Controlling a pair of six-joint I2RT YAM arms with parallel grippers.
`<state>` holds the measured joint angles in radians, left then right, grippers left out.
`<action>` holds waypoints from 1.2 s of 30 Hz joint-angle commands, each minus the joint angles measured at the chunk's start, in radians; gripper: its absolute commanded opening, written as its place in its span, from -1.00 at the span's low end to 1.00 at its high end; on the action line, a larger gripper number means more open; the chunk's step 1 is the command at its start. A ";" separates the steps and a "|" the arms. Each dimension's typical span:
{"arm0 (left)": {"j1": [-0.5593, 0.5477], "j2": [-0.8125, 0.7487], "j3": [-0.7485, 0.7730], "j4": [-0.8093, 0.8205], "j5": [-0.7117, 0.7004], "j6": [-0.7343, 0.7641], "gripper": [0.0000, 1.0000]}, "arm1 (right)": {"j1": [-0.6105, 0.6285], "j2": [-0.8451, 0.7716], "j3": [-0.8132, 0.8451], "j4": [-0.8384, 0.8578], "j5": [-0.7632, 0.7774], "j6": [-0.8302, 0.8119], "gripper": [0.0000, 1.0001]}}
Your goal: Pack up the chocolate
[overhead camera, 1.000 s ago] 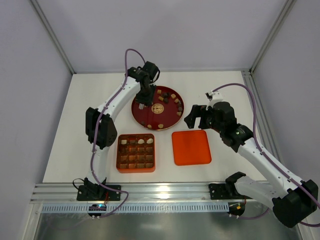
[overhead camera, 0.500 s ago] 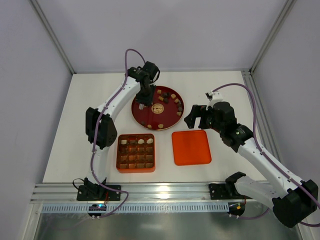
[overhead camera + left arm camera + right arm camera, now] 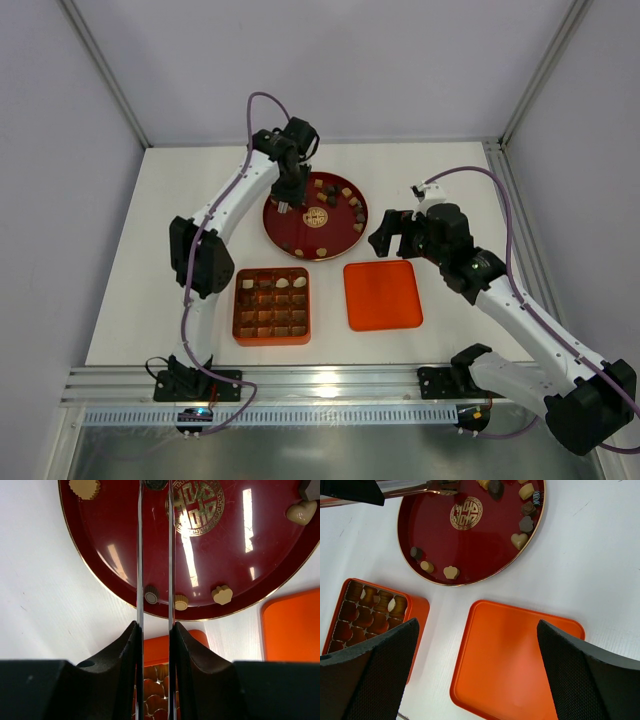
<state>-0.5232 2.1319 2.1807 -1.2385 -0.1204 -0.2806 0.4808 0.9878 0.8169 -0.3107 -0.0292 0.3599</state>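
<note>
The chocolate pieces lie scattered on a round red plate (image 3: 340, 232), dark, light brown and cream, such as a cream heart (image 3: 519, 541) and a flower-shaped piece (image 3: 222, 595). My left gripper (image 3: 290, 203) reaches over the plate's left part. Its thin metal blades stand narrow and parallel, shut on a small dark chocolate piece (image 3: 156, 484) at their tips. My right gripper (image 3: 385, 232) is wide open and empty, hanging above the flat orange lid (image 3: 515, 655). The orange gridded box (image 3: 272, 305) holds several pieces in its cells (image 3: 370, 610).
The lid (image 3: 381, 294) lies right of the box, both in front of the plate. A metal rail (image 3: 330, 385) runs along the table's near edge. Frame posts and walls close the table at the back and sides.
My left gripper has stayed almost in place over the plate's left part. The right arm has not moved.
</note>
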 commanded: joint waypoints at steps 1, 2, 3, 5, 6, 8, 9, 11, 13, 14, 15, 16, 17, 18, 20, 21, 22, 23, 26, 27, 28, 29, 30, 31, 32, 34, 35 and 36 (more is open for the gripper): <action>0.002 -0.038 0.042 -0.016 -0.007 0.011 -0.44 | 0.002 -0.009 0.010 0.027 0.003 -0.012 1.00; 0.002 -0.038 0.037 -0.016 -0.008 0.011 -0.44 | 0.002 -0.011 0.010 0.030 0.000 -0.010 1.00; 0.002 -0.038 0.037 -0.019 -0.010 0.011 -0.45 | 0.004 -0.009 0.008 0.028 0.000 -0.009 0.99; 0.002 -0.040 0.030 -0.021 -0.007 0.008 -0.45 | 0.002 -0.008 0.007 0.030 -0.001 -0.007 0.99; 0.002 -0.041 0.025 -0.019 -0.005 0.008 -0.45 | 0.002 -0.009 0.005 0.030 -0.001 -0.006 1.00; 0.002 -0.049 0.013 -0.018 -0.004 0.004 -0.45 | 0.002 -0.011 0.004 0.030 -0.001 -0.006 0.99; 0.002 -0.052 0.010 -0.016 -0.004 0.004 -0.45 | 0.002 -0.011 0.004 0.032 -0.001 -0.006 1.00; 0.002 -0.062 0.001 -0.013 -0.004 0.003 -0.45 | 0.002 -0.012 0.002 0.030 0.000 -0.006 0.99; 0.002 -0.067 -0.006 -0.015 -0.001 -0.002 -0.45 | 0.002 -0.011 0.001 0.033 -0.003 -0.004 0.99; 0.000 -0.075 -0.007 -0.016 -0.002 -0.002 -0.46 | 0.004 -0.011 0.001 0.036 -0.003 -0.004 0.99; 0.002 -0.079 -0.013 -0.018 0.001 -0.003 -0.45 | 0.002 -0.008 -0.001 0.036 -0.006 -0.003 1.00; 0.002 -0.084 -0.016 -0.018 0.001 -0.002 -0.46 | 0.002 -0.006 -0.001 0.036 -0.006 -0.003 0.99; 0.002 -0.093 -0.021 -0.019 0.002 -0.003 -0.46 | 0.002 -0.006 -0.004 0.041 -0.006 -0.001 1.00; 0.000 -0.096 -0.024 -0.021 0.002 -0.005 -0.46 | 0.002 -0.005 -0.005 0.042 -0.008 0.002 0.99; 0.002 -0.112 -0.030 -0.026 0.004 -0.005 -0.46 | 0.002 -0.005 -0.009 0.050 -0.011 0.004 0.99; 0.002 -0.118 -0.033 -0.027 0.004 -0.008 -0.45 | 0.001 -0.002 -0.009 0.051 -0.011 0.005 0.99; 0.002 -0.119 -0.033 -0.029 0.005 -0.009 -0.45 | 0.001 -0.003 -0.009 0.051 -0.014 0.005 1.00; 0.002 -0.124 -0.036 -0.030 0.010 -0.012 -0.45 | 0.002 0.000 -0.010 0.053 -0.014 0.007 1.00; 0.000 -0.144 -0.050 -0.038 0.024 -0.019 -0.46 | 0.002 0.002 -0.012 0.056 -0.014 0.007 1.00; 0.000 -0.156 -0.053 -0.038 0.025 -0.020 -0.46 | 0.002 0.003 -0.012 0.058 -0.015 0.007 0.99; 0.000 -0.162 -0.058 -0.038 0.024 -0.023 -0.46 | 0.002 0.003 -0.013 0.061 -0.015 0.007 0.99; 0.000 -0.170 -0.068 -0.039 0.025 -0.023 -0.45 | 0.002 0.006 -0.013 0.061 -0.015 0.008 0.99; 0.000 -0.179 -0.071 -0.041 0.027 -0.025 -0.46 | 0.002 0.006 -0.013 0.064 -0.017 0.008 0.99; 0.000 -0.185 -0.076 -0.042 0.030 -0.025 -0.46 | 0.002 0.008 -0.015 0.065 -0.018 0.008 0.99; 0.000 -0.191 -0.084 -0.045 0.031 -0.028 -0.46 | 0.002 0.009 -0.015 0.065 -0.020 0.010 1.00; 0.000 -0.210 -0.091 -0.055 0.034 -0.029 -0.46 | 0.002 0.011 -0.015 0.067 -0.021 0.010 0.99; 0.000 -0.217 -0.094 -0.056 0.034 -0.031 -0.46 | 0.002 0.009 -0.015 0.068 -0.020 0.011 0.99; 0.000 -0.228 -0.108 -0.055 0.036 -0.031 -0.45 | 0.002 0.014 -0.015 0.070 -0.020 0.013 0.99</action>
<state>-0.5232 1.9778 2.0876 -1.2797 -0.1032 -0.3065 0.4808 0.9962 0.8047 -0.2909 -0.0418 0.3664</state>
